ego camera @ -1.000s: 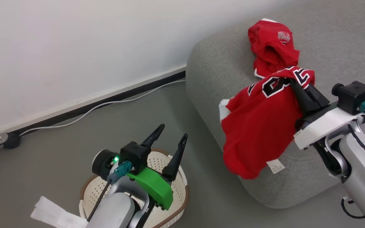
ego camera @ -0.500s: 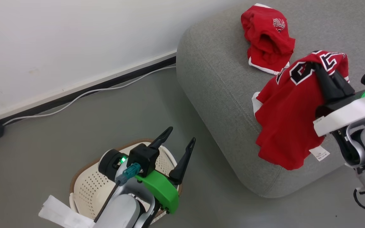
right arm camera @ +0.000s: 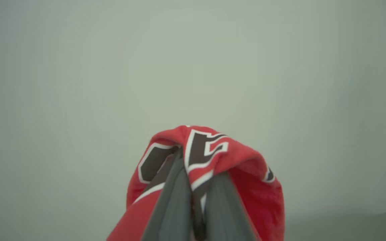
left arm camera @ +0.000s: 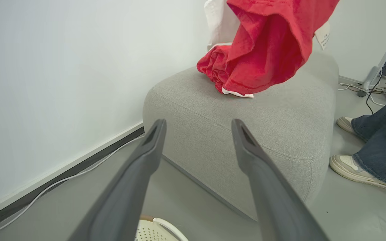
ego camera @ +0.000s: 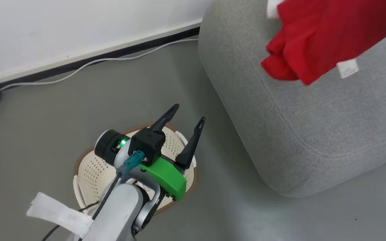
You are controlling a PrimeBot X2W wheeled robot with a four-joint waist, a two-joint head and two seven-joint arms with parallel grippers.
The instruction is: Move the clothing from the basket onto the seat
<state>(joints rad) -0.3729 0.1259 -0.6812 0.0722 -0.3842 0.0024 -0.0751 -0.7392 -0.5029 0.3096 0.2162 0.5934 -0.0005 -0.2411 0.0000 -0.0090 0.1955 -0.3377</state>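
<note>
My right gripper (right arm camera: 193, 167) is shut on a red piece of clothing (right arm camera: 246, 187) with black, white-outlined characters, draped over its fingers. In the head view that clothing (ego camera: 313, 33) hangs at the top right over the grey seat (ego camera: 297, 134), its white tag (ego camera: 347, 68) dangling. From the left wrist the hanging clothing (left arm camera: 266, 50) is above the seat (left arm camera: 246, 127), where another red garment (left arm camera: 213, 68) lies. My left gripper (ego camera: 189, 113) is open and holds nothing above the cream basket (ego camera: 79, 164); its fingers (left arm camera: 152, 140) point toward the seat.
A white wall, a dark baseboard and a white cable (ego camera: 89, 63) run along the floor behind the basket. A person's shoes and jeans (left arm camera: 357, 164) stand at the seat's far end, near more cables. White tape (ego camera: 59, 214) wraps my left forearm.
The head camera has shifted. My right gripper has carried the red clothing farther over the seat, to the picture's top right. The left gripper stays open above the basket.
</note>
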